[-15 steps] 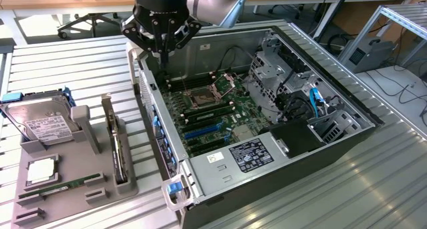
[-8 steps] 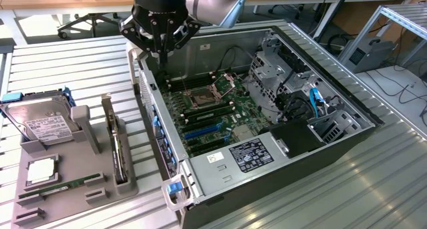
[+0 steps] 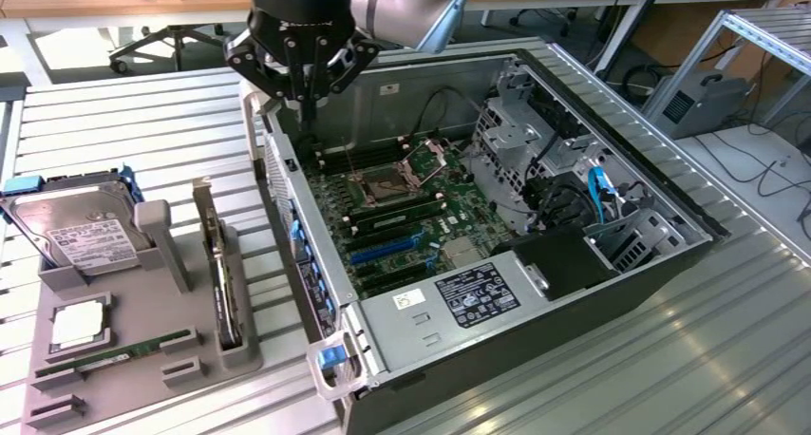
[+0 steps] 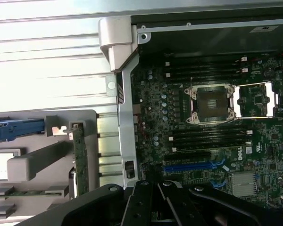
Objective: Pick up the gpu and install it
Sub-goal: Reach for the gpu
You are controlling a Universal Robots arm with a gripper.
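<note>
Slatted table [image 3: 127, 122]: one gpu [image 3: 226, 283], one tray [image 3: 133, 392]

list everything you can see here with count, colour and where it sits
computer case: one, black and grey, open, lying on the table
motherboard: one, dark green, inside the case
processor socket: one, silver, open, on the motherboard
power supply: one, grey with a black label, near end of the case
holder: one, grey, at the exterior view's left of the case
hard drive: one, silver, in the holder
gpu: one, dark, upright in the holder
ram stick: one, green, in the holder
table: one, slatted metal
arm: one, grey
hand: one, black, shut, above the case's far corner
</note>
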